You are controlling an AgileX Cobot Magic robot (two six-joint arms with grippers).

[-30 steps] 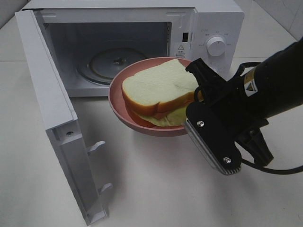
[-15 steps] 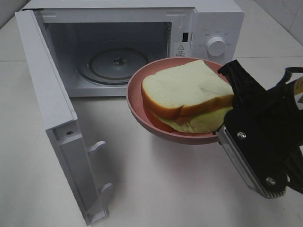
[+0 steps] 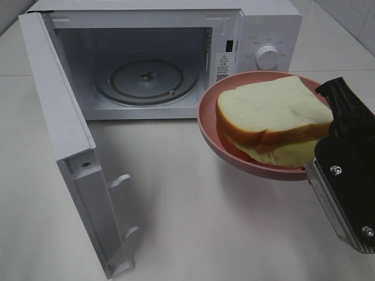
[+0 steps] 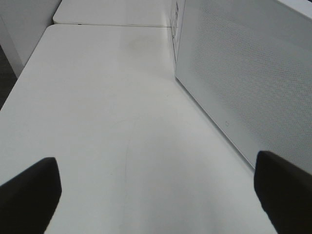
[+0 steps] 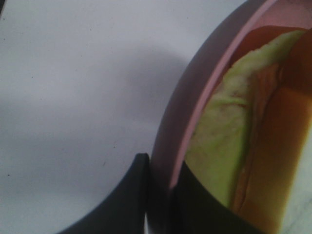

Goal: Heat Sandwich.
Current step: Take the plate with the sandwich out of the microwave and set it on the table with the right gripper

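Sandwich [image 3: 272, 120] sat in pink dish [image 3: 208, 117], two pale bread slices w/ orange filling and a yellow-green layer at the lower edge; it filled most of the dish interior. Dish was off the table [image 3: 193, 216], tilted slightly, in front of and to the right of the microwave [image 3: 269, 23] opening, below the control knob [image 3: 268, 57] in the exterior view. Right gripper [image 3: 328, 143] was clamped on the dish rim at its right side; right wrist view showed the two dark fingers [image 5: 126, 195] pinching the pink rim [image 5: 168, 161], one outside, one inside next to the sandwich's green layer [image 5: 214, 156]. Microwave door [image 3: 64, 140] stood wide open, swung to the left. Cavity held only the round glass turntable [image 3: 146, 79], lying flat on the floor of the cavity w/ nothing on it. Sandwich and dish were fully outside the cavity, near its right front corner. Left gripper [image 4: 156, 195] was not visible in exterior view; left wrist view showed its two dark fingertips [image 4: 29, 195] spread wide apart, nothing between them, over bare white table [image 4: 107, 97], w/ a white perforated microwave wall [image 4: 243, 73] beside it.
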